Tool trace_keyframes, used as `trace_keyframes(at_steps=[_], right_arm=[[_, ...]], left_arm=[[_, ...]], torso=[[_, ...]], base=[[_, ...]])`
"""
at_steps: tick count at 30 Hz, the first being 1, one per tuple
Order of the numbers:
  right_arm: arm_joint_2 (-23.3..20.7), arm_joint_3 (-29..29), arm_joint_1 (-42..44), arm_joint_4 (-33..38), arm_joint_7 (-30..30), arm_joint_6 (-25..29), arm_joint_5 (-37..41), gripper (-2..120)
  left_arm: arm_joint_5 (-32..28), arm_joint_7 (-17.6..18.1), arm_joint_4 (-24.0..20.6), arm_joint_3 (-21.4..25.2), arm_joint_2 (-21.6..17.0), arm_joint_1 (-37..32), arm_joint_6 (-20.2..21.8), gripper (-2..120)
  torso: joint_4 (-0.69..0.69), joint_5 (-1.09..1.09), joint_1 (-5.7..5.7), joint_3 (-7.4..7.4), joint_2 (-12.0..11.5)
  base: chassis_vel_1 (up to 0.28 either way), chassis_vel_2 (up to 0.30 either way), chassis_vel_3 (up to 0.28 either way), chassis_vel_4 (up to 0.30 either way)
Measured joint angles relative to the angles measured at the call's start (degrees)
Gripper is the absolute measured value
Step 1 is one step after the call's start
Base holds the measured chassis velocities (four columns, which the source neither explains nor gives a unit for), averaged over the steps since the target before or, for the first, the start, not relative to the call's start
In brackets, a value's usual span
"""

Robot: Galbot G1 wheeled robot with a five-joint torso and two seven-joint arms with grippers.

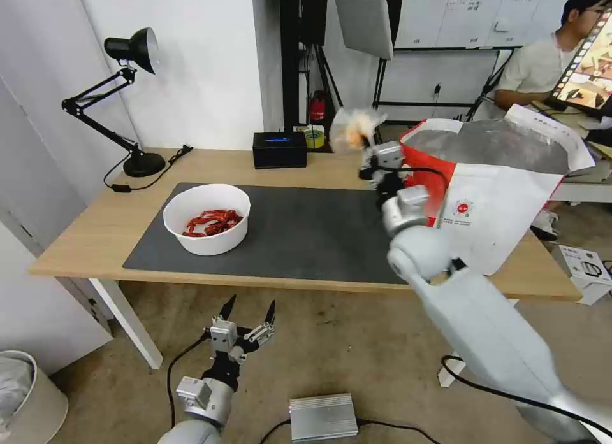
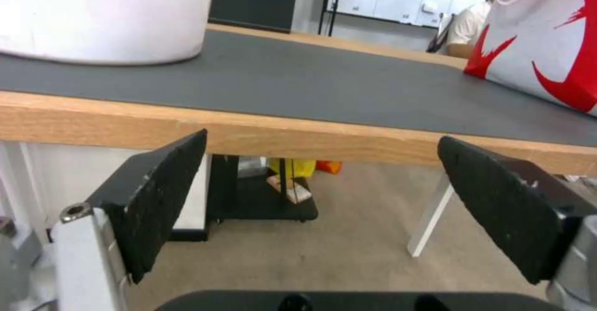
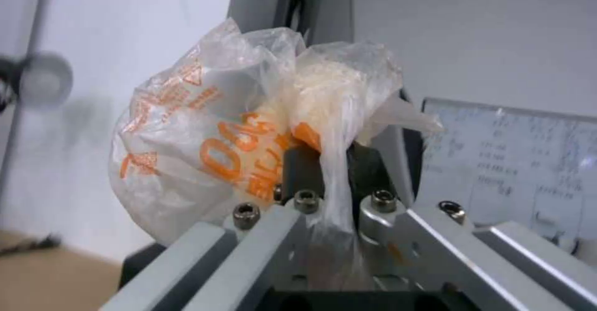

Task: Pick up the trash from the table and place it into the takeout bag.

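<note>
A: Light wood forms the table (image 1: 95,240), largest element; on its right end we see the takeout bag (image 1: 503,221), mouth open, foil lining exposed. What follows in size?

B: We note the white bowl of crayfish shells (image 1: 207,219) on the grey mat (image 1: 306,227), not yet collected. Smaller again, the right gripper (image 1: 366,152) is raised above the table, just beside the bag's near rim, jaws clamped on the small clear bag of yellowish food (image 3: 249,134), which bulges above the fingers (image 3: 298,171).

A: And the left gripper (image 1: 248,313)?

B: We find it parked low in front of the table edge, jaws apart, holding nothing.

A: Which step is in hand?

B: We judge it the carry of the small bag toward the takeout bag. The next move calls for bringing the gripper fully over the open mouth, clear of the rim, before the jaws part
</note>
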State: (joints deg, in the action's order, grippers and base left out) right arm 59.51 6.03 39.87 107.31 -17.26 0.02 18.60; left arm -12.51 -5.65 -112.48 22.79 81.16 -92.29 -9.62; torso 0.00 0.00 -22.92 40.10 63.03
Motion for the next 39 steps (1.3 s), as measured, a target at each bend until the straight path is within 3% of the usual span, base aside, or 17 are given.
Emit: trace_keyframes(at_steps=[2, 10, 19, 23, 25, 30, 32, 34, 36, 39], right_arm=[[-2.4, 6.6, 5.8, 5.2, 0.7, 2.0, 0.8, 1], [-4.5, 12.4, 7.8, 7.9, -2.0, 1.9, 3.6, 1], [-8.6, 22.2, 6.1, 6.8, -6.4, -5.5, 15.5, 1], [-9.9, 23.5, 5.4, 5.7, -7.5, -8.0, 18.7, 1], [-10.7, 24.2, 4.5, 5.2, -9.6, -12.7, 23.5, 1], [-11.3, 24.2, 3.2, 4.5, -11.1, -17.8, 29.2, 1], [-11.4, 23.7, 1.4, 4.1, -13.3, -22.7, 35.2, 1], [-11.4, 23.5, 1.0, 3.9, -13.8, -23.6, 36.2, 1], [-11.7, 22.5, -1.6, 2.5, -16.4, -28.6, 41.8, 1], [-12.0, 22.0, -2.8, 1.8, -17.7, -30.4, 44.1, 1]], left_arm=[[1.1, -0.3, 0.7, -0.5, 0.9, -0.3, -0.6, 100], [1.7, -0.7, 0.6, -0.9, 1.5, -0.7, -0.8, 100], [1.9, -0.9, -0.6, -0.9, 1.1, -1.6, -1.0, 100], [1.8, -0.9, -0.9, -0.7, 0.7, -1.7, -1.0, 100], [1.7, -0.9, -0.9, -0.6, 0.4, -1.7, -1.0, 100], [1.6, -1.0, -0.9, -0.8, 0.5, -1.6, -1.0, 100], [1.6, -1.0, -1.0, -1.0, 0.6, -1.5, -1.1, 100], [1.6, -1.0, -1.1, -1.0, 0.6, -1.6, -1.1, 100], [1.6, -1.0, -1.4, -0.9, 0.6, -1.6, -1.1, 100], [1.5, -1.0, -1.5, -0.8, 0.6, -1.6, -1.1, 100]], torso=[[-0.01, 0.01, 0.0, 0.0, 0.0], [0.01, 0.01, 0.0, 0.0, 0.0], [0.01, 0.01, 0.0, 0.01, 0.0], [0.0, 0.01, 0.0, 0.01, 0.0], [0.0, 0.0, 0.0, 0.0, 0.0], [0.0, 0.01, 0.0, 0.01, 0.0], [0.0, 0.0, 0.0, 0.01, 0.0], [0.01, 0.0, 0.0, 0.01, 0.0], [0.01, 0.0, 0.0, 0.01, 0.0], [0.01, 0.0, 0.0, 0.01, 0.0]], base=[[0.0, 0.0, 0.0, 0.0], [0.0, 0.0, 0.0, 0.0], [0.0, 0.0, 0.0, 0.0], [0.0, 0.0, 0.0, 0.0], [0.0, 0.0, 0.0, 0.0], [0.0, 0.0, 0.0, 0.0], [0.0, 0.0, 0.0, 0.0], [0.0, 0.0, 0.0, 0.0], [0.0, 0.0, 0.0, 0.0], [0.0, 0.0, 0.0, 0.0]])
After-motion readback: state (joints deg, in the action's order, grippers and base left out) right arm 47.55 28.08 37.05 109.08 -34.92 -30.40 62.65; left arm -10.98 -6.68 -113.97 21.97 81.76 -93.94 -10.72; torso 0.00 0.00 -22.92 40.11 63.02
